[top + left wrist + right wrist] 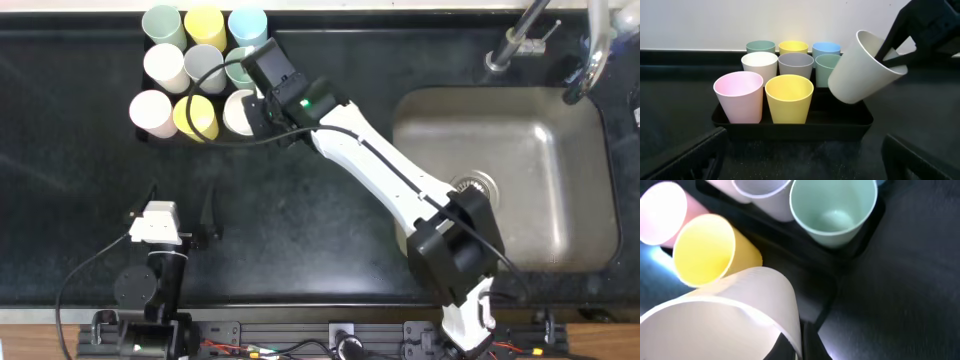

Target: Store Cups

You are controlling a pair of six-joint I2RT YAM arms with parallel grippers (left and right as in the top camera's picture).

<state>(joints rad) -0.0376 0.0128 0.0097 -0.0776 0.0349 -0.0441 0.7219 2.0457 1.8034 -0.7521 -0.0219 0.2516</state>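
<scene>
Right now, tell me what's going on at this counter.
The right arm holds a white cup by its rim, tilted, above the empty corner slot of the black tray. Eight cups already stand in the tray. The left arm rests near its base, jaws open, holding nothing.

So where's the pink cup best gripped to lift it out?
Take the pink cup by its rim, from above, pinching the wall on the side toward the tray corner. It stands upright, mouth open, and the yellow cup and a white cup sit close on its other sides, so a grasp around the body looks blocked.
</scene>
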